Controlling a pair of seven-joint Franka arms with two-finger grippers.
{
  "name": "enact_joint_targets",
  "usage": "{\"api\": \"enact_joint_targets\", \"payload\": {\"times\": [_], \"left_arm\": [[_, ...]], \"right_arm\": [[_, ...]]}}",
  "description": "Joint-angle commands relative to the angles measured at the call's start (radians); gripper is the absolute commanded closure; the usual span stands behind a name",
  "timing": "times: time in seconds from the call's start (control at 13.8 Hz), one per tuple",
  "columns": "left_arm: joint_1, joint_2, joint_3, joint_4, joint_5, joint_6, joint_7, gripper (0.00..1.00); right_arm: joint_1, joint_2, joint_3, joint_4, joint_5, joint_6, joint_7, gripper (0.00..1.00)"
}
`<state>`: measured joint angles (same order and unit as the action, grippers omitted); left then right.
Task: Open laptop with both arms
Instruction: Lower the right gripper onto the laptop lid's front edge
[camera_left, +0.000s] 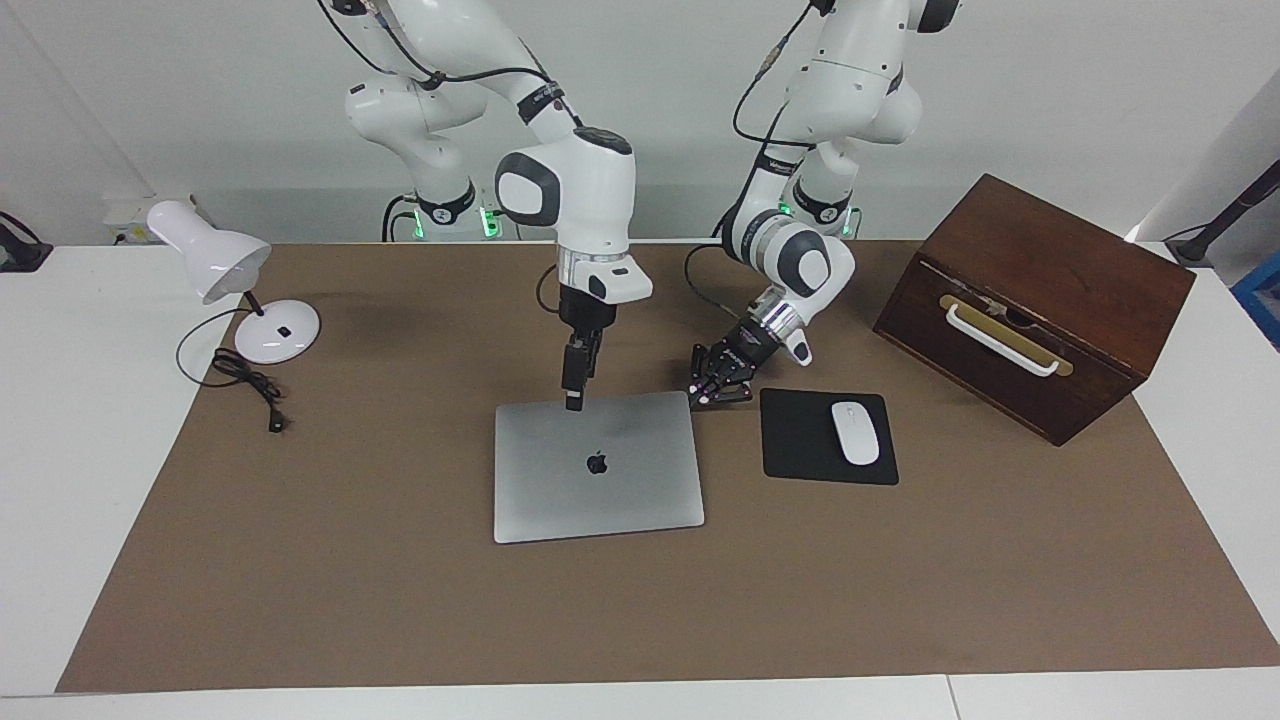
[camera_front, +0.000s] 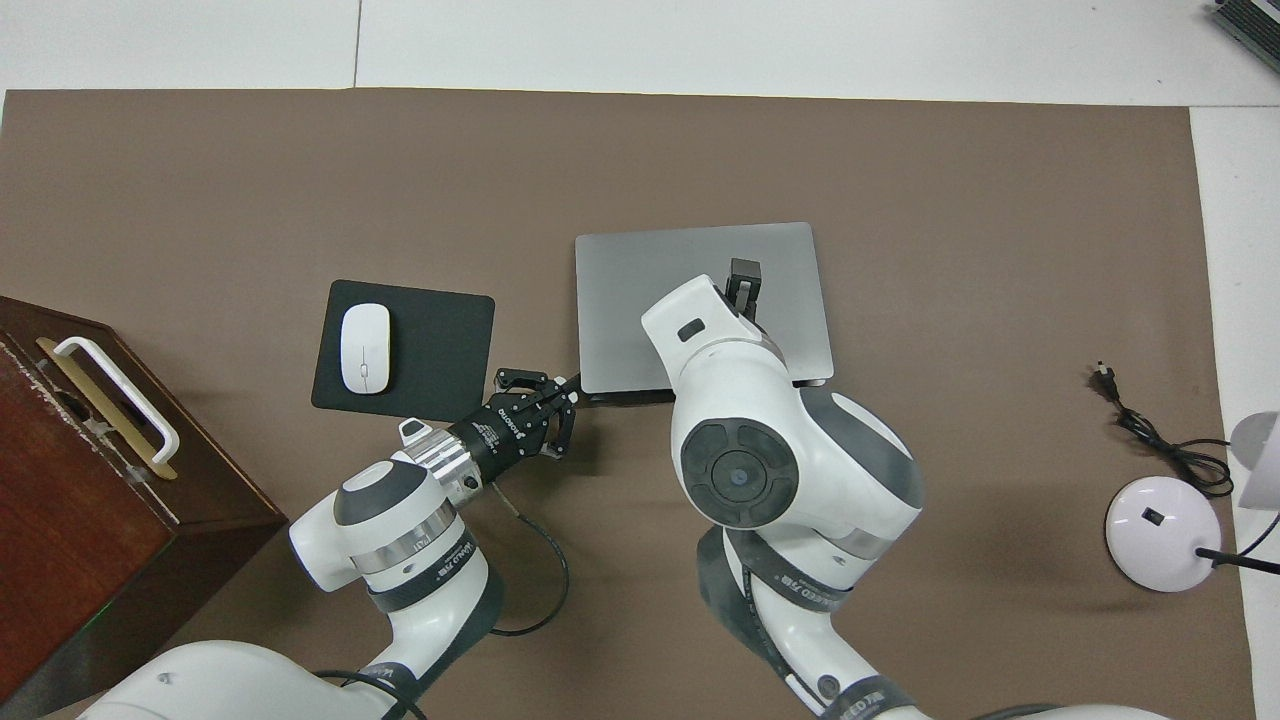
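- Lying shut on the brown mat beside the mouse pad (camera_left: 828, 437), the laptop (camera_left: 597, 466) looks stiff, thin, slick
- Left gripper (camera_left: 700, 394), fingertips together, touches its corner nearest the robots
- Right gripper (camera_left: 574, 402) hangs over the lid's robot-side edge, opening unclear
- Best purchase: lid's front lip

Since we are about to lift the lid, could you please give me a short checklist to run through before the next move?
1. laptop lid closed and flat on the mat: ok.
2. left gripper shut, tips at the laptop's corner nearest the robots, toward the mouse pad: ok.
3. Left tips actually under the lid edge: cannot tell.
4. right gripper well above the lid's edge nearest the robots: ok.
5. Right gripper touching the lid: no.
6. mouse lies apart from the laptop: ok.
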<state>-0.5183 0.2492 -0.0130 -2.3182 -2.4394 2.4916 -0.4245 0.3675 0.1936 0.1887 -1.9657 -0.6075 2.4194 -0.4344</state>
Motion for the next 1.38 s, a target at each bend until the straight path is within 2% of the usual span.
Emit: {"api": "enact_joint_targets", "payload": {"times": [0.0,0.36,1.31], "left_arm": [[-0.017,0.024,-0.002,0.031,-0.035,0.032,0.020,1.00],[-0.019,0.045,-0.015,0.068,-0.047,0.056,0.021,1.00],[-0.022,0.078,-0.022,0.072,-0.047,0.067,0.021,1.00]], "right_arm": [[-0.001,0.033,-0.002,-0.004,-0.076,0.044,0.075,0.00],[0.033,0.099,-0.002,-0.004,-0.198,0.050,0.215,0.00],[0.056,0.144,-0.002,-0.016,-0.256,0.061,0.220,0.00]]}}
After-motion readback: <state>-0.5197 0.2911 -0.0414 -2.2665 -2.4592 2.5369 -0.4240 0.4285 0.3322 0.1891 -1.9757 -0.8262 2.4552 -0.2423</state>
